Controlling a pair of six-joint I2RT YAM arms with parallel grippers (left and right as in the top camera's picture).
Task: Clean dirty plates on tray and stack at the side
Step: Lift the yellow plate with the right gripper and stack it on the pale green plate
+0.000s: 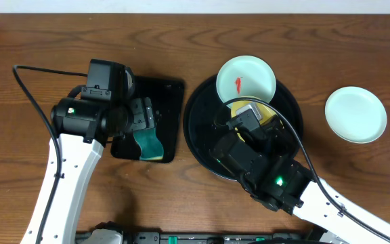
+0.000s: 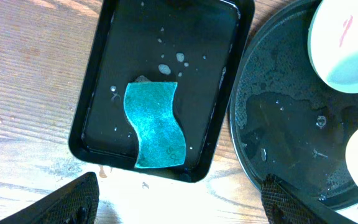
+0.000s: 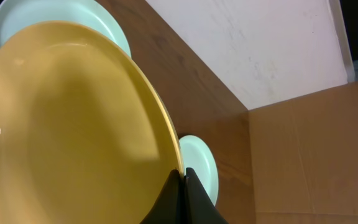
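Observation:
The round black tray (image 1: 200, 129) holds a pale blue-green plate (image 1: 246, 78) with a red smear, lying against its far rim. My right gripper (image 1: 250, 120) hovers over the tray, shut on the rim of the yellow plate (image 1: 268, 114). The right wrist view shows that yellow plate (image 3: 67, 118) tilted on edge, its rim pinched between the closed jaws (image 3: 183, 177). A second pale plate (image 1: 355, 114) lies on the table to the right of the tray. My left gripper (image 2: 179, 205) is open and empty above the rectangular black tray, just short of a teal sponge (image 2: 156, 124).
The sponge lies in a wet rectangular black tray (image 2: 98, 81) left of the round tray (image 2: 278, 124), which has water pooled on it. A black cable (image 1: 29, 85) loops along my left arm, above the table. A cardboard box (image 3: 316, 155) stands beyond the table.

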